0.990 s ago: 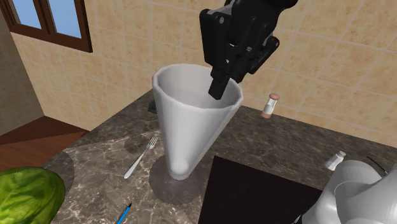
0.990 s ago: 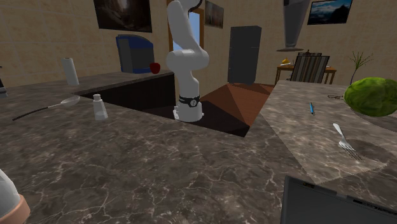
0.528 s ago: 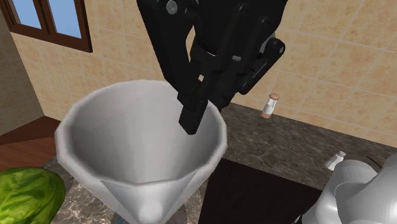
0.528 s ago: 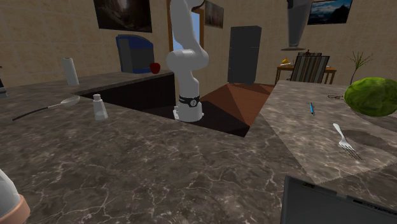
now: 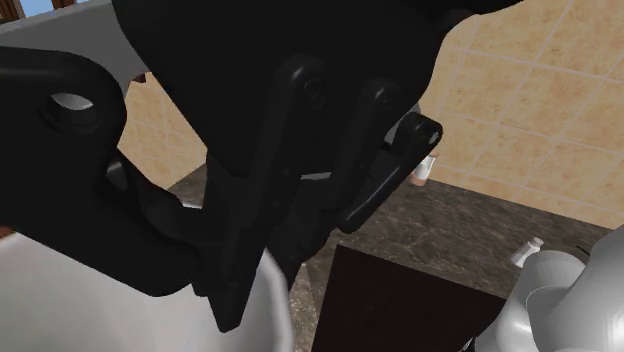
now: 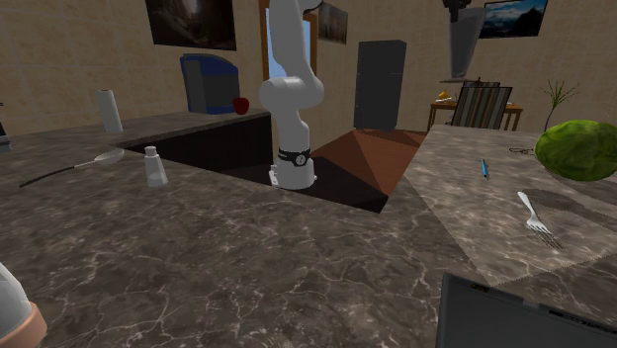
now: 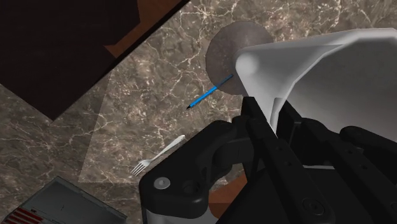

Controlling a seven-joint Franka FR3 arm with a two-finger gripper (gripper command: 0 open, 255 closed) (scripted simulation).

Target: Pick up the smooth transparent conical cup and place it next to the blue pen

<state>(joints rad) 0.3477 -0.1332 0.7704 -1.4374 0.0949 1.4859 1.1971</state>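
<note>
High above a dark marbled desk [image 7: 159, 83], the robot's black pincer [image 7: 271, 113] carries a cone-shaped cup [image 7: 299, 57], clenched on its wall near the rim with one finger inside and one outside, as far as the wrist view lets one judge. The cup (its cone drawn plain white here, not see-through) hangs clear of the desk. Below it the blue pen [image 7: 210, 92] lies on the stone, one end seen through the cup's round foot [image 7: 222, 54], and a fork [image 7: 159, 156] rests further off. In the second exterior view the cup shows aloft, well above the pen and a green melon [image 6: 578, 148]. It looks thin-walled and light, probably stiff but smooth enough to slide in a pinch. The hold across the rim wall therefore seems the sound one, since squeezing the tapering outside would likely push it out. Its broad, flat foot suggests it may stand steadily when set down beside the pen.
</note>
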